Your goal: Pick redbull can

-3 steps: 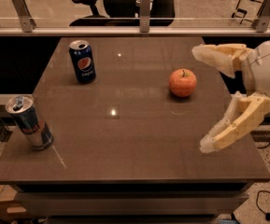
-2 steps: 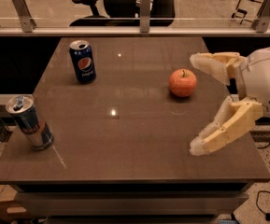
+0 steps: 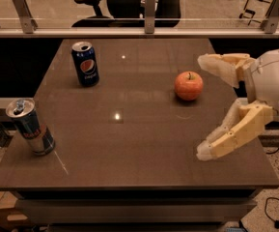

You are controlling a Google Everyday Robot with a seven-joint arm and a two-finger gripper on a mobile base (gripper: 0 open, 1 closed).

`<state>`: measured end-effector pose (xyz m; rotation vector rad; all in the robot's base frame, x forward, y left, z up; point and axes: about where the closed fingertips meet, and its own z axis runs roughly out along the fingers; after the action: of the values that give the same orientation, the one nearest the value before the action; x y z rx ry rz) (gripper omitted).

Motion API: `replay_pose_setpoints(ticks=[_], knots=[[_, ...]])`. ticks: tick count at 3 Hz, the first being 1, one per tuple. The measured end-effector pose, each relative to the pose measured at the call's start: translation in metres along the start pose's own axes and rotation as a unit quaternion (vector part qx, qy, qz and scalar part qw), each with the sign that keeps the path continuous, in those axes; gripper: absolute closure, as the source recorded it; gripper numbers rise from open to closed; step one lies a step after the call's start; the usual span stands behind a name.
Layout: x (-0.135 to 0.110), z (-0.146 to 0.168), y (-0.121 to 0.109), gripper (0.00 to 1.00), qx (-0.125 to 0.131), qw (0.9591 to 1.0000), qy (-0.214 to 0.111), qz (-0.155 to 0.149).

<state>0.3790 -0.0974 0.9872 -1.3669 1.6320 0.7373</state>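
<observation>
The redbull can (image 3: 30, 126) stands upright near the front left corner of the brown table (image 3: 129, 129); it is slim, silver and dark blue with red lettering and a silver top. My gripper (image 3: 202, 108) is at the right side of the table, far from the can, with its two cream fingers spread wide apart and nothing between them. One finger (image 3: 223, 64) reaches toward the back, the other (image 3: 228, 137) toward the front.
A shorter blue Pepsi can (image 3: 85, 64) stands at the back left. A red apple (image 3: 188, 85) lies right of centre, just left of my gripper. A glass railing (image 3: 148, 23) and office chairs (image 3: 124, 1) stand behind the table.
My gripper has moved a little to the left over the table's right side, fingers still spread. The cans and apple have not moved.
</observation>
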Motion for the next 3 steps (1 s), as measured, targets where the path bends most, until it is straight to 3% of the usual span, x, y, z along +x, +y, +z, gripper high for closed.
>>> replay_pose_setpoints(ticks=[1,3], knots=[[-0.008,0.022,-0.001,0.00,-0.003,0.9997,-0.012,-0.021],[-0.027,0.059,-0.009,0.00,0.023,0.9962,-0.061,-0.059]])
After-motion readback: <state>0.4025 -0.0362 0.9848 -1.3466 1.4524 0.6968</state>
